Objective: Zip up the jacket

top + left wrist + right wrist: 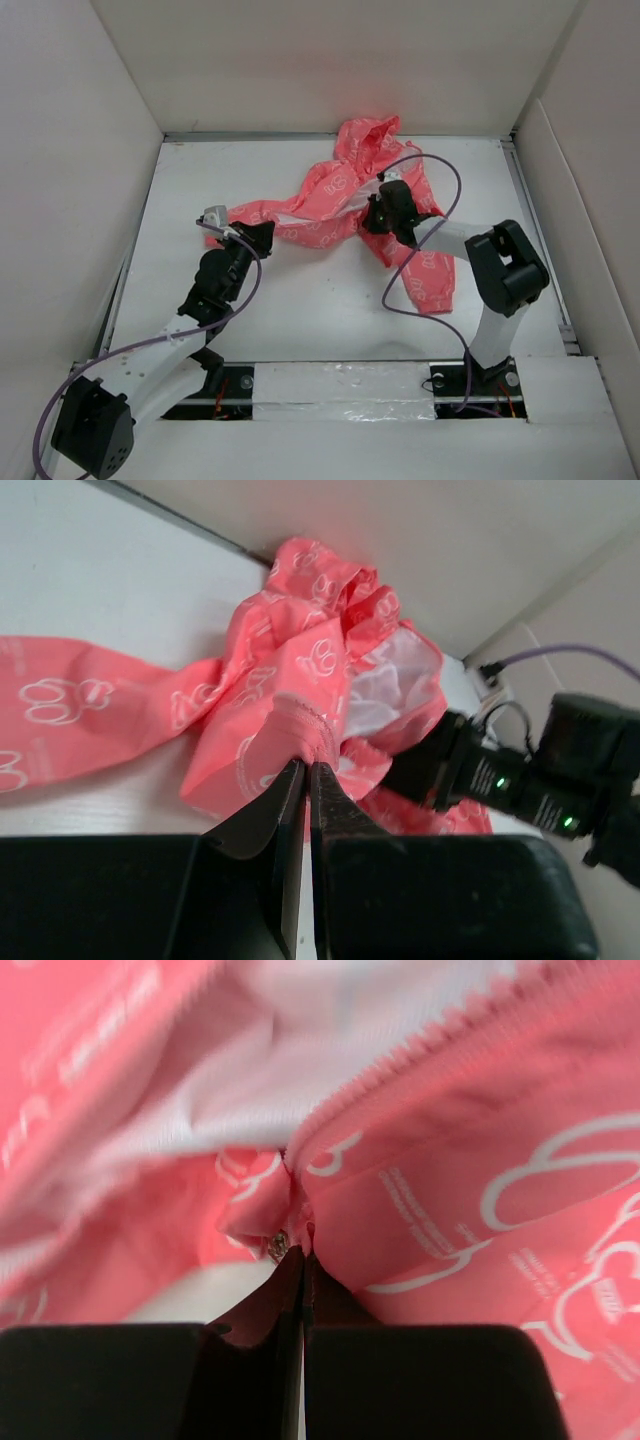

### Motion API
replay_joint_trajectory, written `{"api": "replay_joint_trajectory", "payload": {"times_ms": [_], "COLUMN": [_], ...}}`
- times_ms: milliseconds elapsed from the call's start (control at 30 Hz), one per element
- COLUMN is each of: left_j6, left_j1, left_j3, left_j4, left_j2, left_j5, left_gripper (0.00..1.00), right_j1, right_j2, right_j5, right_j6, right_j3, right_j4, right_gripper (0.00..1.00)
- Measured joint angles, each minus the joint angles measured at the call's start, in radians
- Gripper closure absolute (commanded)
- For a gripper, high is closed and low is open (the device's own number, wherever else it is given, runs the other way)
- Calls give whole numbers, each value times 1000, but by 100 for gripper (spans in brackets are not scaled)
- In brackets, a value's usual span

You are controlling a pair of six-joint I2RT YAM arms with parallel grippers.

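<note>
The coral-pink jacket [330,195] lies crumpled at the back middle of the white table, hood [365,140] toward the back wall and one sleeve [430,275] trailing toward the front. My left gripper [265,233] is shut on a stitched edge of the jacket [300,720], with its tips [307,765] pinching the fabric. My right gripper [373,215] sits on the jacket's middle. In the right wrist view its tips [301,1253] are shut on the fabric at the end of the zipper, beside a small metal slider [278,1246]. Open zipper teeth [420,1060] run up and right over white lining [330,1020].
White walls [330,60] box the table on three sides. The right arm [520,785] with green lights shows in the left wrist view just behind the jacket. Purple cables [440,210] loop over the jacket's right side. Taped rails [340,395] run along the near edge.
</note>
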Motion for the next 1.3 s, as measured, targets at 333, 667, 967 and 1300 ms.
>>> {"api": "replay_joint_trajectory", "payload": {"times_ms": [333,667,967,1300], "left_j6": [-28,-27,-40,-79], "left_j1": [-1,-1,-1,-1], "left_j3": [-45,-49,-72,-72], "left_j4": [-80,-121,-204,-261], "left_j2": [-80,-138,-206,-253], "left_j5": [-3,-3,10,59], "left_gripper": [100,100,100,100], "right_j1": [220,350,383,523], "right_j2": [-526,-494,-662,-965], "right_j5": [-190,-273,-153,-42], "right_j6": [-159,-104,17,359], "right_j3": [-210,-468,-481,-650], "right_j4": [-189,-272,-294,-306], "right_gripper": [100,100,27,100]}}
